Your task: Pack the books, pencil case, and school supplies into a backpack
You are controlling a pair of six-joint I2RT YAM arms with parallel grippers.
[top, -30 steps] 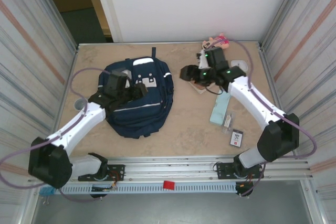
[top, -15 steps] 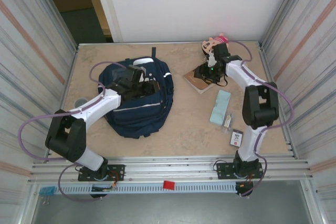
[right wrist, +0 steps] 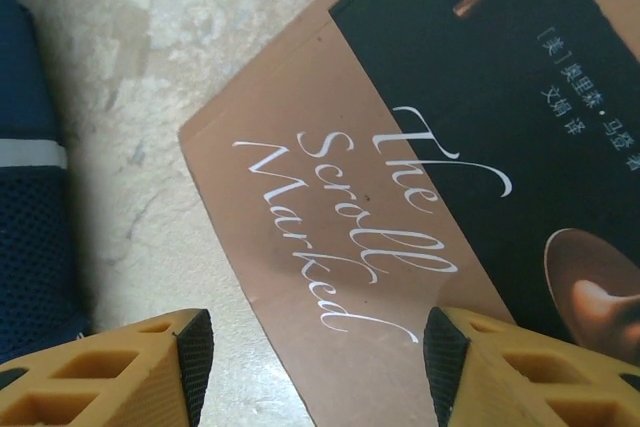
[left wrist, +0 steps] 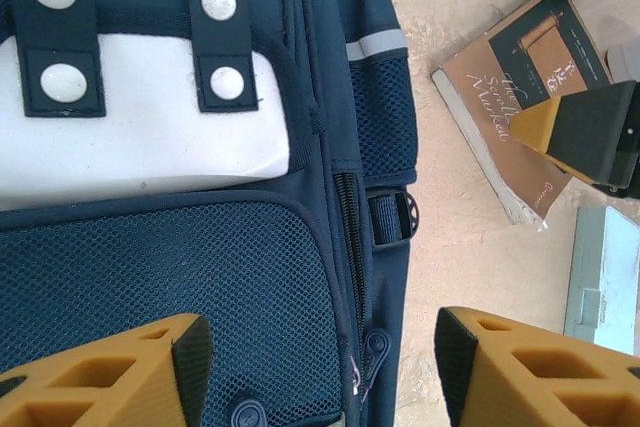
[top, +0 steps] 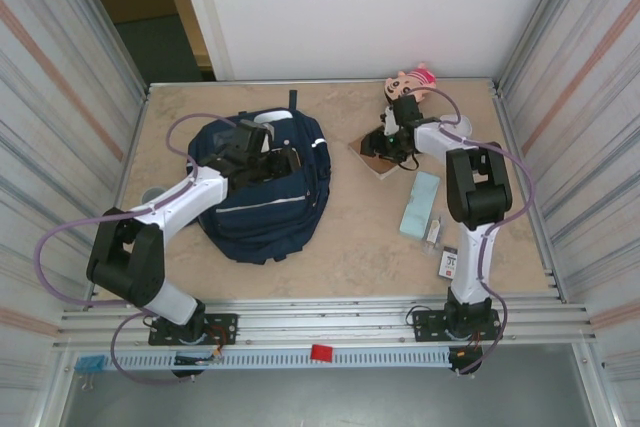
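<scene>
The left arm (top: 180, 202) and the right arm (top: 475, 187) have the same build: white rounded tubes, joined by thick black joint housings. The wrist part of each arm is also black and has a more angular shape. A thin grey-purple cable (top: 42, 255) goes along the left arm in loose loops, and a similar one follows the right arm. Each arm stands on a small black base (top: 190, 327). The left gripper (left wrist: 320, 347) has two fingers (left wrist: 110, 372) of orange-yellow plastic, with hollow triangular cells in the body and a flat black pad on the inner face. The right gripper (right wrist: 310, 347) has the same kind.
</scene>
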